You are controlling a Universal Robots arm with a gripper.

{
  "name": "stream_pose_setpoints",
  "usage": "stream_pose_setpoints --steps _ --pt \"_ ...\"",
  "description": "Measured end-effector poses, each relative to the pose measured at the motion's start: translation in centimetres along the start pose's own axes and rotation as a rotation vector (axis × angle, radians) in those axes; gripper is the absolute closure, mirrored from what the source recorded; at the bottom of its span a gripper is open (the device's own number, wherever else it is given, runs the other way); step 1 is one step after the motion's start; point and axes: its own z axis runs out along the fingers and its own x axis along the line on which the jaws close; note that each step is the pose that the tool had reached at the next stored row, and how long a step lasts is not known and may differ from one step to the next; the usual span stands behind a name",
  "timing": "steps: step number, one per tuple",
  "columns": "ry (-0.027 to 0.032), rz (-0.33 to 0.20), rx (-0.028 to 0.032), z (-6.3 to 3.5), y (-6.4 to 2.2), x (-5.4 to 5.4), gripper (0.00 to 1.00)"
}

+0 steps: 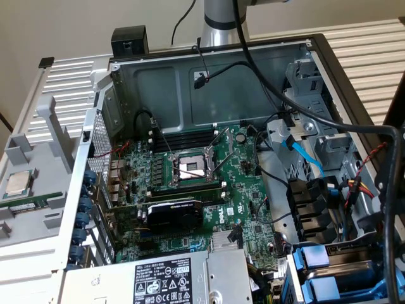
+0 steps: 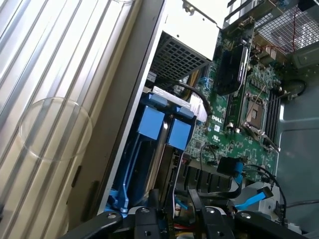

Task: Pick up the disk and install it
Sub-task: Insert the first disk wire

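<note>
**Ana:** Where was the disk?

**Ben:** Neither view showed its silver body or label. What showed were two blue carriers (image 1: 319, 273), standing side by side in the bay at the case's corner on the exterior view's right, next to the power supply (image 1: 164, 278). He judged the disk sat behind one of those blue fronts, on edge so that it would slide along the bay's rails.

**Ana:** And the gripper?

**Ben:** Only the wrist view caught the gripper (image 2: 174, 219). Its two black fingers (image 2: 149, 216) stood apart with nothing between them but wires beyond. It hung over the case's edge, looking along the carriers (image 2: 164, 128) towards the motherboard (image 2: 234, 124), near the bay but touching nothing.

**Ana:** What did the exterior view add?

**Ben:** The whole layout: the open processor socket (image 1: 190, 168) mid-board, the black graphics card (image 1: 177, 215) below it, and a silver processor chip (image 1: 18, 183) lying outside the case on a grey tray (image 1: 31, 221) at the exterior view's left. The wrist view missed that tray. The exterior view, in turn, showed the arm's column (image 1: 221, 19) behind the case but not the fingers.
</note>
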Motion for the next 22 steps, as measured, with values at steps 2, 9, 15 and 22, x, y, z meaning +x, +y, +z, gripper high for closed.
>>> stream_pose_setpoints --steps 2,9,15,22 --pt "-0.0026 -0.001 0.0005 0.01 -0.01 0.00 0.64" --pt "-0.0175 -0.005 0.0045 0.00 -0.01 0.00 0.64" --pt "-0.0236 -0.006 0.0069 0.00 -0.01 0.01 0.64" --pt "-0.0279 0.007 0.0152 -0.03 0.01 0.05 0.64"
